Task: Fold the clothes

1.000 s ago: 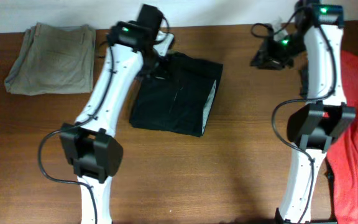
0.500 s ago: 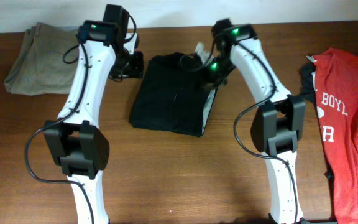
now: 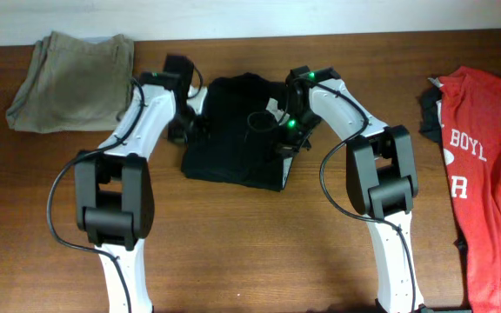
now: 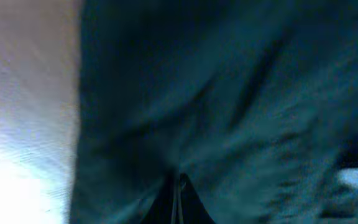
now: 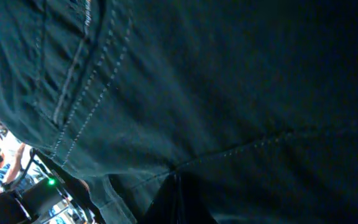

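Note:
The clothes at hand are black shorts [image 3: 237, 130], lying folded at the middle back of the table with a strip of pale lining along their right edge. My left gripper [image 3: 190, 130] is at the shorts' left edge, shut and empty over the black fabric. My right gripper [image 3: 283, 146] is at the right edge, also shut and empty. In the left wrist view the left gripper's shut tips are over creased cloth. The right wrist view shows the right gripper [image 5: 175, 183] closed over a stitched seam of the shorts [image 5: 229, 81].
Folded khaki trousers [image 3: 70, 78] lie at the back left corner. A red T-shirt [image 3: 485, 174] with white lettering is spread along the right edge, with a dark piece of cloth [image 3: 427, 113] at its left shoulder. Brown tabletop [image 3: 250, 252] shows in front.
Both arms came down onto the shorts' side edges and their jaws closed. The right arm swung in from the far right, uncovering the red T-shirt.

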Controlling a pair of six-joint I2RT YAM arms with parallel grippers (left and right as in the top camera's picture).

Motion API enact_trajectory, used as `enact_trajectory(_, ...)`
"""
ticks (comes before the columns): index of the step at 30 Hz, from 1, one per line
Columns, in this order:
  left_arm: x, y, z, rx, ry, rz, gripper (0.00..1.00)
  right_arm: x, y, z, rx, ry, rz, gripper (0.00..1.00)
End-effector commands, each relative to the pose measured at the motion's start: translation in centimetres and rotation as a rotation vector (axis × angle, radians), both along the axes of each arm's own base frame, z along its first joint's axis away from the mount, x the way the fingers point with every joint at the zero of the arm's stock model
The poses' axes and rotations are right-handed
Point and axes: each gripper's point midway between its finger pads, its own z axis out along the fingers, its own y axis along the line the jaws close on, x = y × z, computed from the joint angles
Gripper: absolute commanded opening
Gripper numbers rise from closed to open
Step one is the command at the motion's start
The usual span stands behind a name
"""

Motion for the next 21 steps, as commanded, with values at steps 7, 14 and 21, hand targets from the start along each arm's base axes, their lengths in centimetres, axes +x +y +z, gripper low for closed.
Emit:
enact_trajectory(7, -3.5, 4.6, -4.3, 0.082, 0.131, 0.08, 0.01, 0.9, -4.2, -2.2, -0.125, 0.03, -0.102, 0.04)
enact_trajectory(14, -4.3, 6.7, -2.9, 0.084, 0.167, 0.14, 0.0, 2.8, -8.3, -2.6, -0.265, 0.025, -0.231, 0.04)
enact_trajectory(21, -2.3, 6.2, 6.1, 0.049, -0.086, 0.137, 0.01, 6.7, -9.3, 4.5, -0.26, -0.139, -0.291, 0.04)
